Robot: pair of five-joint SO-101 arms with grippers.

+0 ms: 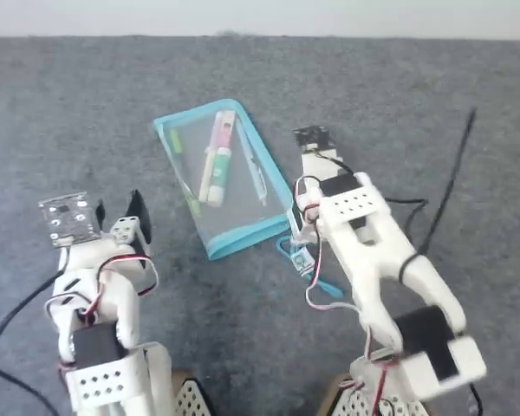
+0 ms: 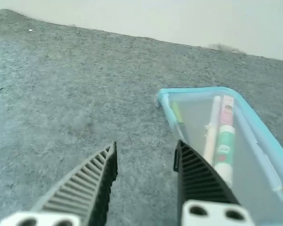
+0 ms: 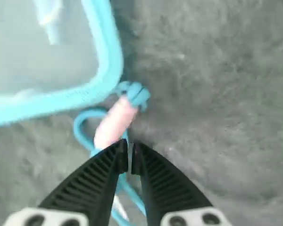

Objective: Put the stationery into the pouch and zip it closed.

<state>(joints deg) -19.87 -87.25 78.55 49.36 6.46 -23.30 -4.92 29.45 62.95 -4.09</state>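
Up close, at the near edge of the grey felt-like table cover (image 1: 87, 104), your two white arms stood side by side. Your left gripper (image 2: 146, 146) sat to the left of the pouch and apart from it. Its black ribbed jaws were partly open with nothing between them, and they pointed past the pouch's far left corner.

Your right gripper (image 3: 129, 148) was down at the pouch's near right corner. Its jaws were shut right next to the small pink zip pull (image 3: 115, 123), and the pull's thin turquoise cord (image 3: 85, 129) looped over the cover just beside it.

Beyond the grippers lay the flat see-through plastic pouch with turquoise edging (image 1: 243, 242), aslant on the cover between your two arms and a little farther out. You had the stationery inside it, all lying lengthwise:
- a thick pink-and-green stick with a white body (image 1: 217, 160)
- a slim white pen (image 2: 211, 127) touching the stick
- a pale blue pen (image 1: 253, 169) along the pouch's right edge
- a thin green piece (image 2: 178, 113) near its left edge

Farther off, a black cable (image 1: 451, 173) trailed across the cover on the right, and a pale wall (image 1: 260, 17) closed the far side.
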